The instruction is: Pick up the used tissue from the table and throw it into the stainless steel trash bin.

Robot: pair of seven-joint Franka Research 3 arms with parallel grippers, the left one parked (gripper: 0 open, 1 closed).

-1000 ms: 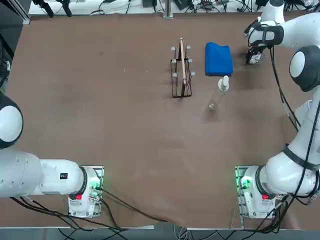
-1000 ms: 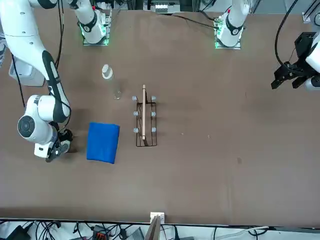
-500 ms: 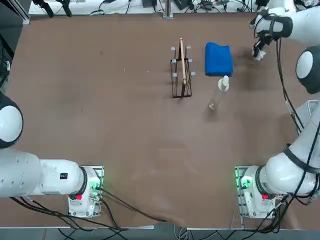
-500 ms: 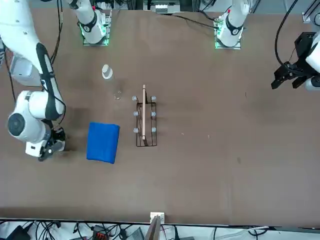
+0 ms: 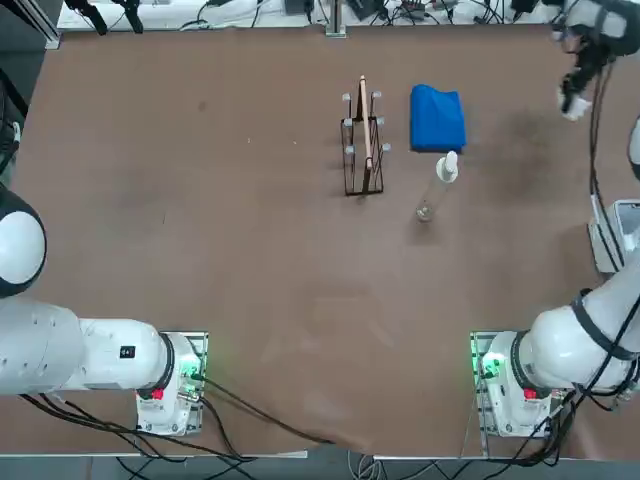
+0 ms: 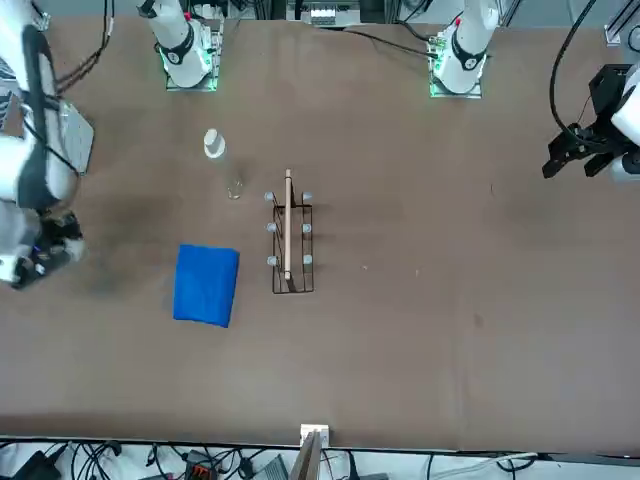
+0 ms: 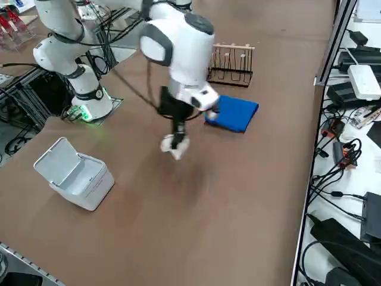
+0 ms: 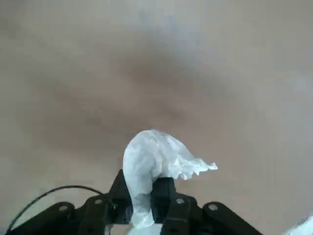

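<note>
Right hand (image 8: 146, 208): clamped on the used tissue (image 8: 154, 161), the white wad bulging out past the fingertips. Hand and tissue are raised clear of the brown worktop (image 7: 238, 196), with a soft shadow beneath. Beside them on the worktop, toward the robot's right, stands the stainless steel trash bin (image 7: 80, 179), lid up. Farther off lie the blue cloth (image 7: 233, 113) and the wire rack (image 7: 231, 65).
</note>
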